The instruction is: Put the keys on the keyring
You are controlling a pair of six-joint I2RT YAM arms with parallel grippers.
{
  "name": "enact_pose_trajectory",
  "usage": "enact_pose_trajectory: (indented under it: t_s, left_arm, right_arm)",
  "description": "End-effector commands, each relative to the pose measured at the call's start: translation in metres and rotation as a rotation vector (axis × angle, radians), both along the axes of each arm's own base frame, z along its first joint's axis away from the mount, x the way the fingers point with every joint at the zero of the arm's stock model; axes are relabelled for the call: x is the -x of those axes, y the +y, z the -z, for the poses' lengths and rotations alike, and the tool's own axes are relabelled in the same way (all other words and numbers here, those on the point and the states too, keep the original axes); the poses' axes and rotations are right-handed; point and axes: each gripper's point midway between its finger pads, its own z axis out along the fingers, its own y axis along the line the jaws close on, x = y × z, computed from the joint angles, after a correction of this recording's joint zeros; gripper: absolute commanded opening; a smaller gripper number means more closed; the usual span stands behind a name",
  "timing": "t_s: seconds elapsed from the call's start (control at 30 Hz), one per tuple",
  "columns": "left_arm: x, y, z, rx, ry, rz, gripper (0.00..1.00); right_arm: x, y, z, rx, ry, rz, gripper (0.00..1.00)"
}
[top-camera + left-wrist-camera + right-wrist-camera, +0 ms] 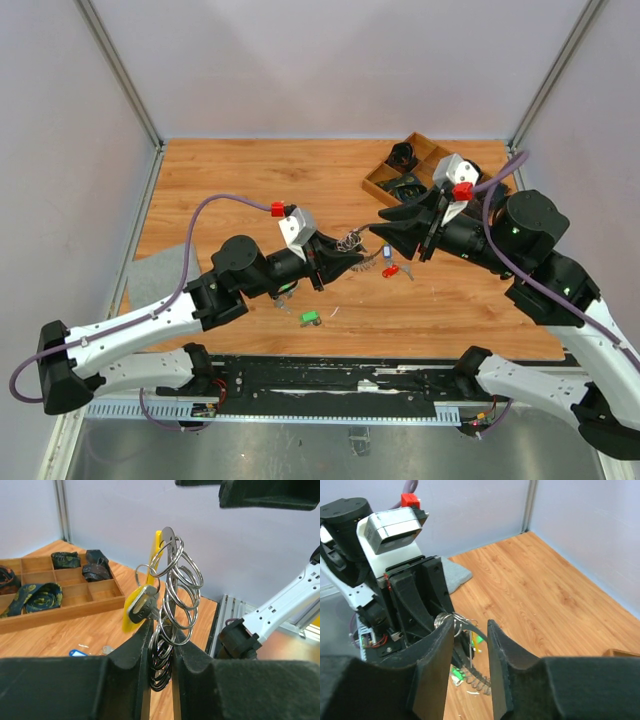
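Note:
My left gripper [345, 258] [161, 632] is shut on the lower coils of the keyring [176, 587], a silvery coil of wire loops standing upright above its fingers. A yellow-headed key [136, 609] hangs from a small loop on the keyring's left side. In the top view the keyring [350, 240] is held above the table's middle. My right gripper [385, 232] [470, 623] faces it from the right with its jaws open, and its left fingertip is right beside the keyring [451, 621]. A blue key [388, 255], a red key [392, 270] and a green key [310, 318] lie on the table.
A wooden compartment tray [378, 186] [60, 611] holding dark bundled items stands at the back right. A grey pad [160, 270] lies at the table's left edge. Walls close in the back and both sides.

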Motion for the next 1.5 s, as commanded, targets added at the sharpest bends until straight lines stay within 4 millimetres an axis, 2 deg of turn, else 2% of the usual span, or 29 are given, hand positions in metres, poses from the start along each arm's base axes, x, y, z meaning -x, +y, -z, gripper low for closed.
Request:
enact_pose_trajectory:
  t_s: [0.0, 0.07, 0.13, 0.3, 0.43, 0.63, 0.8, 0.97, 1.07, 1.23, 1.47]
  left_arm:
    - [0.005, 0.008, -0.026, 0.030, -0.035, -0.004, 0.00]
    - [0.006, 0.009, -0.025, 0.017, -0.022, 0.000, 0.01]
    - [0.007, 0.011, -0.024, 0.010, -0.003, -0.002, 0.01]
    - [0.010, 0.009, -0.017, -0.034, 0.066, 0.011, 0.01]
    - [0.014, 0.010, -0.018, -0.022, 0.097, 0.026, 0.01]
    - [0.014, 0.010, -0.019, -0.029, 0.125, 0.024, 0.01]
    - [0.014, 0.009, -0.019, -0.035, 0.139, 0.028, 0.01]
    - [0.015, 0.007, -0.019, -0.031, 0.147, 0.036, 0.01]
    - [0.015, 0.007, -0.019, -0.031, 0.148, 0.034, 0.01]
    - [0.015, 0.007, -0.018, -0.036, 0.151, 0.036, 0.01]
    - [0.016, 0.009, -0.018, -0.029, 0.154, 0.035, 0.01]
  right_arm:
    - [-0.007, -0.019, -0.017, -0.049, -0.043, 0.109, 0.39]
    - [-0.008, -0.027, -0.017, -0.030, -0.077, 0.138, 0.45]
    - [0.000, -0.029, -0.018, -0.001, -0.150, 0.097, 0.47]
    - [0.012, -0.032, -0.008, 0.075, -0.377, 0.021, 0.40]
    - [0.029, -0.029, -0.001, 0.071, -0.587, -0.065, 0.40]
    - [0.032, -0.027, 0.012, 0.170, -0.828, -0.113, 0.36]
    - [0.027, -0.022, 0.020, 0.279, -0.998, -0.095, 0.33]
    - [0.024, -0.005, 0.031, 0.413, -1.160, -0.088, 0.33]
    - [0.024, 0.005, 0.029, 0.444, -1.243, -0.068, 0.32]
    - [0.018, 0.013, 0.032, 0.502, -1.300, -0.051, 0.30]
    - [0.013, 0.013, 0.026, 0.527, -1.358, 0.001, 0.31]
